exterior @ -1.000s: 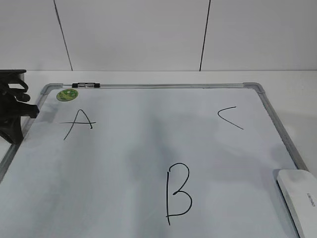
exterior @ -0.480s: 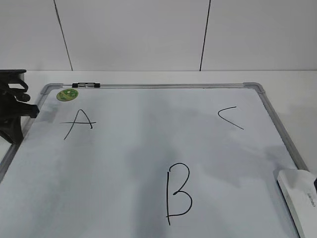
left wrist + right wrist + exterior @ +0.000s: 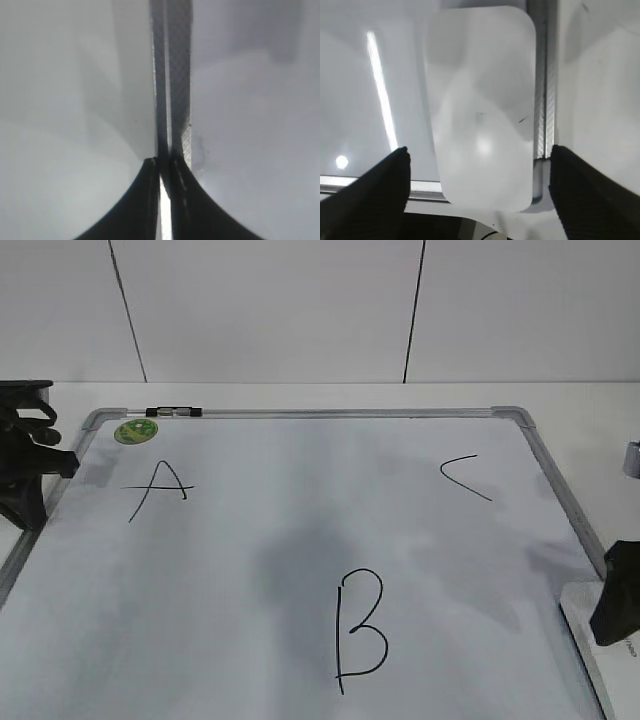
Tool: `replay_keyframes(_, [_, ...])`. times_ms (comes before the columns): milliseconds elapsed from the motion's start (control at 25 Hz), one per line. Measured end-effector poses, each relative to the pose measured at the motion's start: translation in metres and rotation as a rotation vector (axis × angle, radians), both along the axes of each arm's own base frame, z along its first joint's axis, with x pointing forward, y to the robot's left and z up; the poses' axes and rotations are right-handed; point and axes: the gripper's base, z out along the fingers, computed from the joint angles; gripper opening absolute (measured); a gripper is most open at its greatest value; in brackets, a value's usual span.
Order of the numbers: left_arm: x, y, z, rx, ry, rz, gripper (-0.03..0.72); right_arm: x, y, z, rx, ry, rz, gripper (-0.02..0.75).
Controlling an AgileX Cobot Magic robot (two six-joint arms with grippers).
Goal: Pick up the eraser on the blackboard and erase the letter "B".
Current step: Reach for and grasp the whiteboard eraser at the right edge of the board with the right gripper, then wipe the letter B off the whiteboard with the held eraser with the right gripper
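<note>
A: Where's the eraser [image 3: 481, 107]?
B: Flat on the board [image 3: 300, 540], near-right corner, just inside the frame. Letter B [image 3: 360, 630] sits at the near middle, unwiped.
A: Right gripper [image 3: 479, 185]?
B: Above the eraser, jaws wide, either side of it.
A: Left gripper [image 3: 162, 167]?
B: At the board's left edge, jaws nearly closed, holding nothing.

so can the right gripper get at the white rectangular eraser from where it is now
Probably yes. The right gripper is open, fingers either side of the white rectangular eraser at the whiteboard's silver frame, with nothing else lying between them.
</note>
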Motion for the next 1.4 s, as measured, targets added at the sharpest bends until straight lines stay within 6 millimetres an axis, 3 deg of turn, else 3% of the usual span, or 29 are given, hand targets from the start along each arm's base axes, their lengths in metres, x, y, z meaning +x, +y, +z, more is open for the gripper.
replay_keyframes(440, [0.000, 0.000, 0.000, 0.000, 0.000, 0.000, 0.020, 0.013, 0.007, -0.027, -0.011, 0.053, 0.047, 0.669])
replay_keyframes(960, [0.000, 0.000, 0.000, 0.000, 0.000, 0.000, 0.020, 0.018, 0.012, -0.039, -0.024, 0.083, 0.074, 0.662])
replay_keyframes(1200, [0.000, 0.000, 0.000, 0.000, 0.000, 0.000, 0.020, 0.018, 0.010, -0.039, -0.039, 0.081, 0.085, 0.566])
replay_keyframes(1400, [0.000, 0.000, 0.000, 0.000, 0.000, 0.000, 0.020, 0.018, 0.010, -0.039, -0.049, 0.080, 0.096, 0.537])
